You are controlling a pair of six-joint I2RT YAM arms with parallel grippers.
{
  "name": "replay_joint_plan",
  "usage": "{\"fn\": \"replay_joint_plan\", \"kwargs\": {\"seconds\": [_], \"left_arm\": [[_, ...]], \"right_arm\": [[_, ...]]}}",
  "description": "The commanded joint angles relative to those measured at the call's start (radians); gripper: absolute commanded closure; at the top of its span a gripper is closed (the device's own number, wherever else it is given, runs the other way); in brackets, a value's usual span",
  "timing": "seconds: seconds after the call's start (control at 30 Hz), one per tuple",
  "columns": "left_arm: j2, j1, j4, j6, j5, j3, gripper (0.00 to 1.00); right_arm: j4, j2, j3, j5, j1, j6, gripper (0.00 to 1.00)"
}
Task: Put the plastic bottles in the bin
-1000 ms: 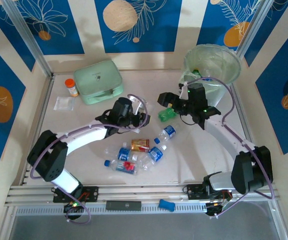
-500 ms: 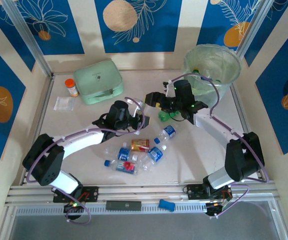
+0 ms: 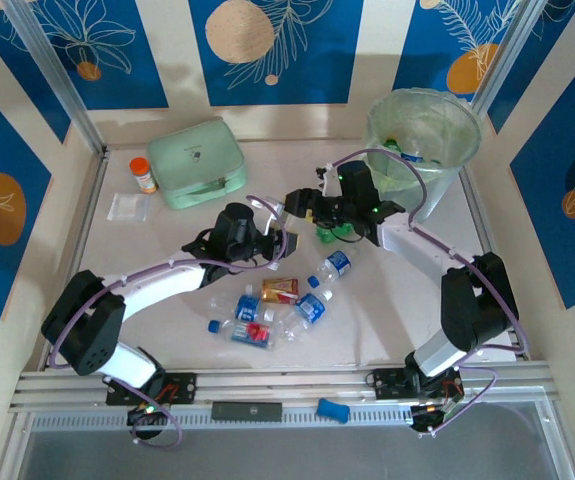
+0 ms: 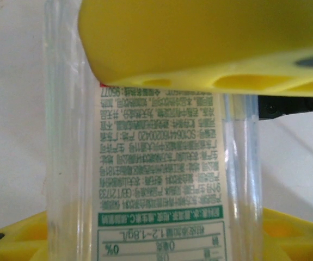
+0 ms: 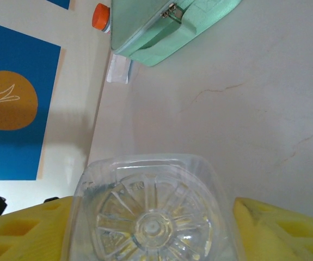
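bottles [image 3: 279, 305] | at least two are seen in bin [image 3: 467, 140], several are left on table [image 3: 407, 300] | clear bottle [image 4: 156, 179] is clenched by left gripper [image 4: 164, 152] | bottle base [image 5: 153, 217] is flanked by right gripper [image 5: 145, 231], grip cannot be told

Overhead looks down on table [image 3: 397, 310]; wrist cameras near; right shares mint case [image 3: 200, 162].

Translucent round bin [image 3: 445, 178] upright, maybe two bottles inside. Green bottle [image 3: 333, 232] lying front-left of bin. Loose bottles [image 3: 312, 308], blue/red labels, lying flat farther front-left. Clear bottle [image 4: 156, 179], printed label inverted.
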Motion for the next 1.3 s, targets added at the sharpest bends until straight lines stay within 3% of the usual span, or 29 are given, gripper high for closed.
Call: {"fn": "replay_joint_plan", "kwargs": {"seconds": [0.0,0.17,0.37,0.47,0.83,1.03,1.27], "left_arm": [[-0.034,0.002,0.047,-0.013,0.013,-0.010,0.46],[-0.035,0.002,0.046,-0.017,0.012,-0.011,0.40],[-0.057,0.002,0.047,-0.036,-0.006,-0.023,0.10],[-0.095,0.008,0.046,-0.049,-0.037,-0.045,0.03],[-0.226,0.127,-0.009,-0.156,-0.211,-0.151,0.00],[-0.201,0.206,-0.038,-0.262,-0.185,-0.173,0.00],[-0.167,0.227,0.016,-0.312,-0.139,-0.198,0.00]], "right_arm": [[0.002,0.017,0.030,-0.031,0.006,-0.006,0.34],[0.002,0.015,0.029,-0.033,0.008,-0.007,0.42],[-0.006,-0.003,0.018,-0.001,0.005,-0.017,0.45],[-0.033,-0.016,0.021,0.024,-0.005,-0.034,0.45],[-0.139,-0.109,0.061,0.088,-0.104,-0.088,0.48],[-0.173,-0.162,0.147,0.041,-0.212,-0.077,0.49],[-0.212,-0.215,0.280,0.029,-0.333,-0.109,0.49]]}}
